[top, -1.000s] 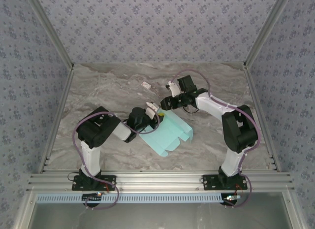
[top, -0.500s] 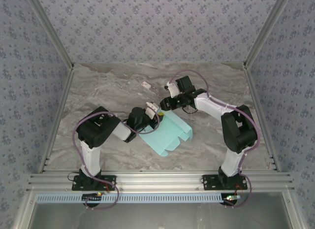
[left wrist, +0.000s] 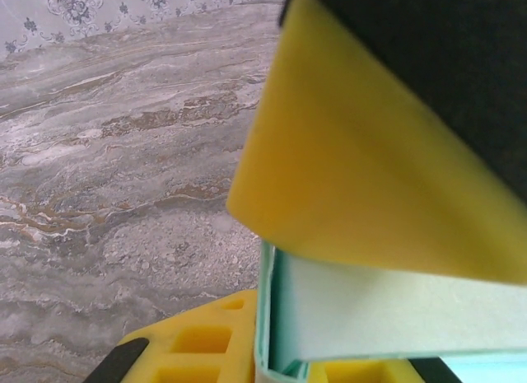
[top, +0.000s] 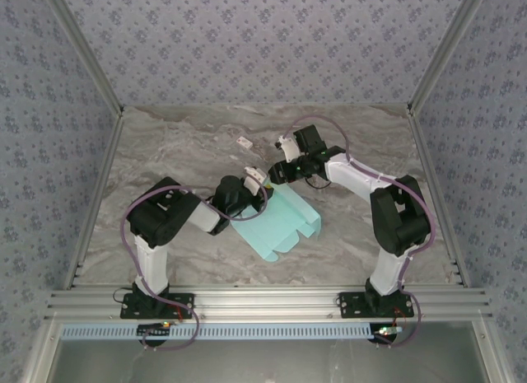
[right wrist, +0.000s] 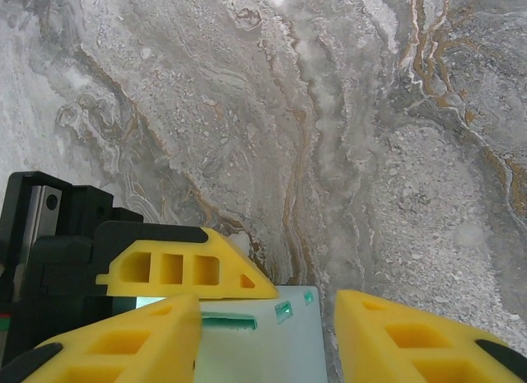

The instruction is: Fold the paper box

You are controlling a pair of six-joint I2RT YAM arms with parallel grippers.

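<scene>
1. Since a second ago, the left gripper (left wrist: 268, 268) has edged slightly toward the far side. The right gripper (right wrist: 268, 317) has stayed in place. The card sheet has barely shifted.
2. Surface: a flat, grey marble-patterned tabletop (top: 181, 152) with brownish veins.
3. Enclosure: blue-grey floral-papered walls (top: 263, 37) stand on three sides. A silver aluminium frame rail (top: 263, 301) runs along the near edge.
4. Task item: the pale blue thin-card paper box (top: 284, 222) is a partly folded sheet with rounded flaps. It lies near the table's middle, between the two arms.
5. Left gripper: its yellow fingers (left wrist: 362, 152) are closed onto the box's edge, with the card pinched between them.
6. Right gripper: the jaws stand parted and hold nothing. A corner of the box lies beneath the gap; whether it touches them cannot be told.
7. Surroundings: a small white tag (top: 244, 142) lies well apart from the box, on the far side. A purple cable (top: 125, 226) loops along the left arm.
8. Obstruction: both gripper heads crowd the box's far-left corner and hide it from above.
</scene>
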